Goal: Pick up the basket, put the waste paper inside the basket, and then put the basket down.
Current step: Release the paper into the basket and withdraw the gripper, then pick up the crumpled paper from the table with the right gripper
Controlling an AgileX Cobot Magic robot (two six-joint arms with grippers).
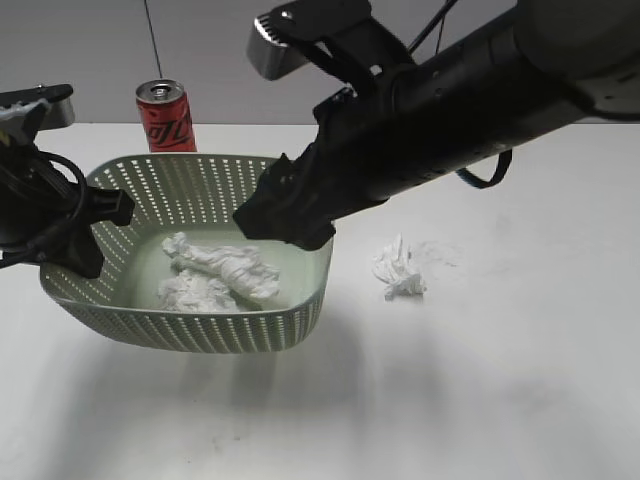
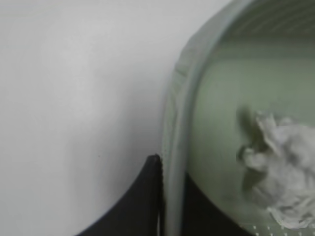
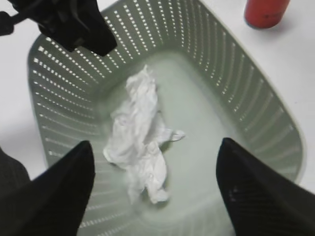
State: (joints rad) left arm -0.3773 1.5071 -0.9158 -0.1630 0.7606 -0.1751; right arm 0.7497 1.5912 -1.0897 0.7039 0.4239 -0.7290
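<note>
The basket, sage-green and perforated, holds crumpled paper; left hand grips its rim, right hand spread.

A lab bench: bare white table (blank grey wall behind).

The desk is a plain white surface. A crumpled wad of waste paper lies directly on it, to the right of the right gripper and apart from it. A red can stands upright on the desk, beyond the left gripper.
</note>
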